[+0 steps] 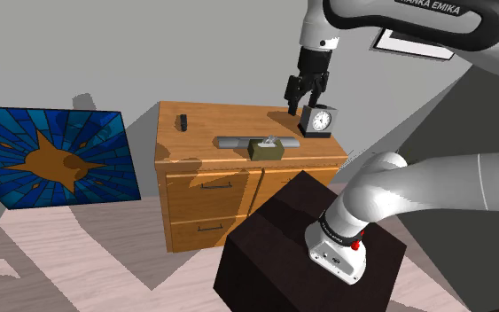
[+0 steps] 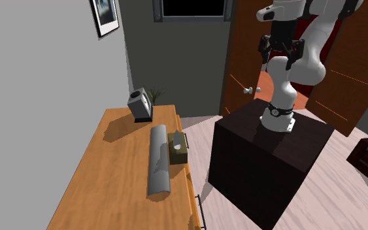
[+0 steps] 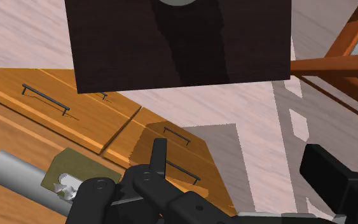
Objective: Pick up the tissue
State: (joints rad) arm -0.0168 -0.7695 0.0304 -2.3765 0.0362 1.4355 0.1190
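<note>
The tissue box is a small olive box with white tissue poking from its top. It sits on the wooden dresser near the front edge, touching a grey cylinder. My black gripper hangs open well above the dresser, close to the clock side, and holds nothing. From the second exterior view the tissue box lies far below the gripper. In the wrist view the tissue box appears off to the side of one finger of the gripper, not between them.
A grey clock and a small dark object stand on the dresser top. The dark stand sits close in front of the drawers. A blue stained-glass picture leans on the wall. Brown doors stand behind the arm.
</note>
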